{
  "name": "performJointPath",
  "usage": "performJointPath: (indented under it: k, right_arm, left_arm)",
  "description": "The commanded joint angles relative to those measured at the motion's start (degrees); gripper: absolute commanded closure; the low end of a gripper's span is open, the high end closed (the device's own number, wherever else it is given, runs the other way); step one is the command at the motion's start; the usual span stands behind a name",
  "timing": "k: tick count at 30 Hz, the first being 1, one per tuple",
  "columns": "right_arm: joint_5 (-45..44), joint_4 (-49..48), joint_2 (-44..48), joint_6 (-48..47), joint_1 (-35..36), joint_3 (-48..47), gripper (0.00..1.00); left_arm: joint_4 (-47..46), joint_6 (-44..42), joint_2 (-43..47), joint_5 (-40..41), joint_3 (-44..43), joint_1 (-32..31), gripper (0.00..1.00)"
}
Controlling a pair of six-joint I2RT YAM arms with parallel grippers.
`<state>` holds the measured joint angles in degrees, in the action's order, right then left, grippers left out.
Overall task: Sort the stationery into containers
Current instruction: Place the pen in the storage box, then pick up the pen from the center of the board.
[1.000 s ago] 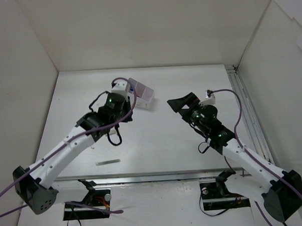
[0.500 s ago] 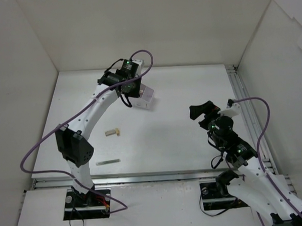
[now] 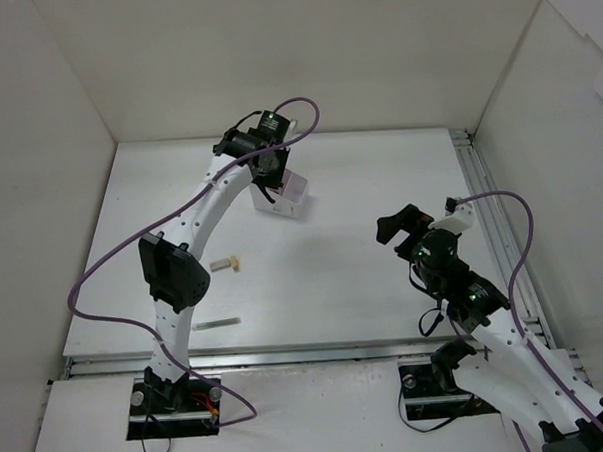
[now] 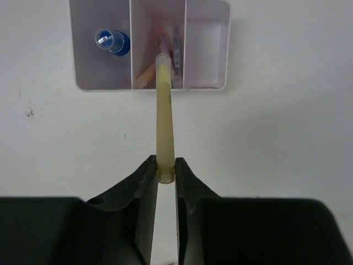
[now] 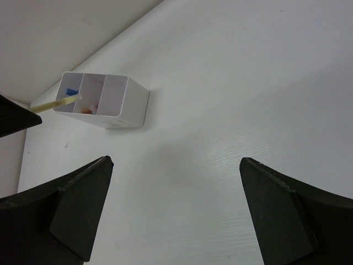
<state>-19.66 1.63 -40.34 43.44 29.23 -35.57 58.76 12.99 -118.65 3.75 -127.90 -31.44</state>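
Observation:
My left gripper [image 4: 165, 165] is shut on the lower end of a yellow-green stick [image 4: 165, 116]. The stick's far tip is over the middle compartment of the translucent white box [image 4: 207, 55]. That compartment holds pink, orange and grey sticks [image 4: 165, 47]. The left compartment holds a clear tube with a blue cap [image 4: 113, 41]. In the top view the left gripper [image 3: 263, 178] is at the box [image 3: 294, 196]. A tan eraser block [image 3: 224, 263] and a grey stick [image 3: 216, 324] lie on the table. My right gripper [image 5: 176, 210] is open and empty, and it shows in the top view [image 3: 395, 225].
The box's right compartment [image 4: 205, 41] looks empty. White walls stand close on the left, back and right of the table. A metal rail [image 3: 491, 218] runs along the table's right edge. The right wrist view also shows the box [image 5: 118, 105].
My left arm has swung over to the box with the yellow-green stick, fully uncovering the tan eraser block. My right arm has drawn back to the right, away from the box.

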Motion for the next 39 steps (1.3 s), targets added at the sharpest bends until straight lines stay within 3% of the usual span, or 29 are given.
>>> performJointPath:
  k: [1,13,14,17,21,22,23,29,32,34,36,39]
  right_arm:
    - [-3.1,-1.98,0.17,-0.73,-0.32,-1.26,0.02]
    - [-4.51,0.74,1.49,-1.17,-0.23,0.15,0.02]
    - [-4.34,0.74,1.4,-1.25,-0.32,0.15,0.02]
    - [-3.81,0.83,1.23,-1.17,-0.32,0.33,0.02]
    - [-2.49,1.01,1.05,-1.34,-0.32,0.07,0.02]
    - [-1.88,0.92,1.05,-1.86,-0.32,-0.2,0.02]
    - [-1.18,0.92,0.96,-2.39,-0.32,-0.37,0.02]
    - [8.66,-0.84,-4.39,-15.48,0.82,-5.11,0.02]
    - [14.2,-5.22,-9.05,-22.24,4.15,-7.05,0.02]
    - [16.3,-8.11,-14.22,-25.41,8.28,-8.8,0.02]
    - [21.21,-9.7,-20.79,-28.74,11.88,-10.3,0.02]
    - [26.49,-14.1,-31.24,-36.81,18.28,-13.72,0.02]
  left_arm:
    - [1.97,-1.83,-1.05,1.79,-5.69,0.85,1.0]
    - [2.15,-0.78,-5.27,0.56,-8.68,2.53,1.0]
    - [2.15,-0.86,-5.45,0.38,-8.86,2.53,0.83]
    - [1.62,-1.21,-5.36,-1.02,-8.77,2.53,0.5]
    - [-0.13,-1.74,-2.91,-2.51,-6.5,2.53,0.5]
    - [-0.49,-1.83,-2.29,-2.78,-5.97,2.53,0.0]
    - [-0.66,-2.01,-1.59,-3.04,-5.44,2.53,0.31]
    - [-3.12,-1.31,7.89,-4.02,2.72,1.83,0.11]
    - [-7.51,1.59,18.6,0.72,14.39,0.42,0.1]
    - [-12.43,4.4,29.4,5.29,27.04,-0.19,0.07]
    - [-15.15,10.1,41.84,12.28,39.39,-0.81,0.0]
    - [-12.63,21.69,56.04,21.02,51.76,-0.81,0.0]
